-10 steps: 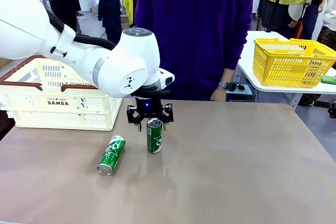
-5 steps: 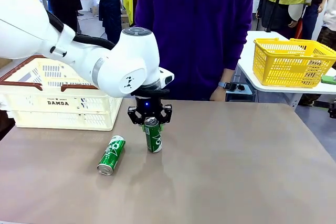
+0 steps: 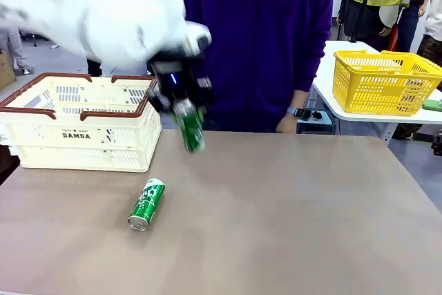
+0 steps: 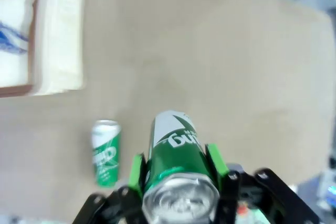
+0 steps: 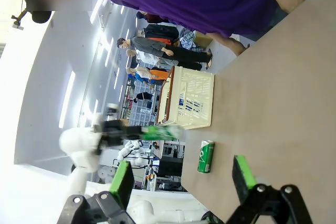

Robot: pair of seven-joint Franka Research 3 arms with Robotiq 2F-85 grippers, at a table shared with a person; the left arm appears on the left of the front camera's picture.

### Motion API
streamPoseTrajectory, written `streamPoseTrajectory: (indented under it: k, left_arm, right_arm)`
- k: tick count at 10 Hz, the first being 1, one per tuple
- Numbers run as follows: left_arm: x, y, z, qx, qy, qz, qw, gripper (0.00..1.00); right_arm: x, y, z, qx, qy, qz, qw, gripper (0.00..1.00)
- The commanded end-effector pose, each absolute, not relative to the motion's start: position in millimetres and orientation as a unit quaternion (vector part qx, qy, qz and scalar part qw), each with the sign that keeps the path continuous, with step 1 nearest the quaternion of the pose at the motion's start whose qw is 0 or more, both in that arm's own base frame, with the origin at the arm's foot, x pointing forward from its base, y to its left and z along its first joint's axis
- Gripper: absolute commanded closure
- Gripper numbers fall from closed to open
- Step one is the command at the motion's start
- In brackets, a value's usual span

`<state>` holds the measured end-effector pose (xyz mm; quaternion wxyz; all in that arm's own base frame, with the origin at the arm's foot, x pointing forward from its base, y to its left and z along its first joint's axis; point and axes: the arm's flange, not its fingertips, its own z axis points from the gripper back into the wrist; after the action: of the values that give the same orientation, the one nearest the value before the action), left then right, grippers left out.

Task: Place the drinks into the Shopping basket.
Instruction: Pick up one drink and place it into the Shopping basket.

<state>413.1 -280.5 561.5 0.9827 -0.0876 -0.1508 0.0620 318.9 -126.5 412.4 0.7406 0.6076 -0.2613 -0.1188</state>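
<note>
My left gripper (image 3: 181, 103) is shut on a green can (image 3: 190, 129) and holds it tilted in the air, just right of the Shopping basket (image 3: 83, 137), blurred by motion. In the left wrist view the green pads (image 4: 137, 169) clamp the can (image 4: 176, 150) near its silver top. A second green can (image 3: 146, 203) lies on its side on the table, also seen below as the lying can (image 4: 106, 152). My right gripper (image 5: 182, 179) stands open with nothing between its fingers, far from the lying can (image 5: 206, 156).
A person in a purple top stands at the far edge, one hand (image 3: 288, 123) by the table. A yellow mesh basket (image 3: 383, 81) sits on a side table at the right. The brown tabletop (image 3: 297, 219) is bare to the right.
The left gripper closed on the upright green can, then lifted it up and to the left toward the cream basket. The lying can has not moved.
</note>
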Motion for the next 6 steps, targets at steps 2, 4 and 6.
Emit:
streamPoseTrajectory:
  k: [2,4,6]
  left_arm:
    - [458,-180,693,-0.085,-0.214,0.16,0.96,1.0]
    - [498,-100,720,-0.064,-0.238,0.267,0.932,1.0]
    - [529,-52,689,-0.073,-0.214,0.324,0.919,1.0]
  right_arm:
    - [319,-127,416,0.612,-0.263,-0.12,0.736,0.0]
    - [319,-127,416,0.612,-0.263,-0.12,0.736,0.0]
    - [319,-127,416,0.612,-0.263,-0.12,0.736,0.0]
